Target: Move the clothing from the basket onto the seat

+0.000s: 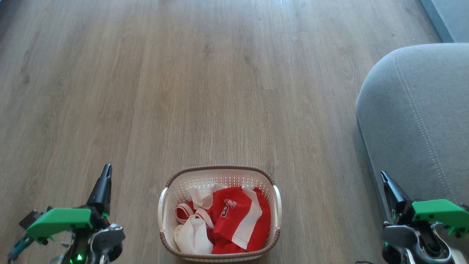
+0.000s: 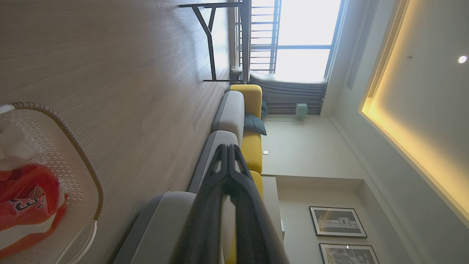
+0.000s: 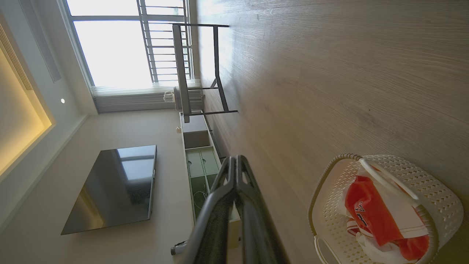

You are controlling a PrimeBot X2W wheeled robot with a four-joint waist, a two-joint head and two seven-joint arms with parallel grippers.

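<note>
Clothing (image 1: 231,220) fills the basket (image 1: 220,172) — both grippers closed, apart

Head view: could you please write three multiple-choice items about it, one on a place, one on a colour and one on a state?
1. Where is the soft red and white clothing?
A. on a shelf
B. in the cream-white perforated plastic basket
C. on a bed

2. What colour is the basket's woven-look rim?
A. blue
B. black
C. brown

3. How are the left gripper and the right gripper?
A. both shut, holding nothing
B. both wide open
C. both holding a towel

Answers:
1 B, the garments lie piled inside the basket's walls.
2 C, a brown band runs around its top edge.
3 A, the jaws of each are pressed together with nothing between them.
</note>
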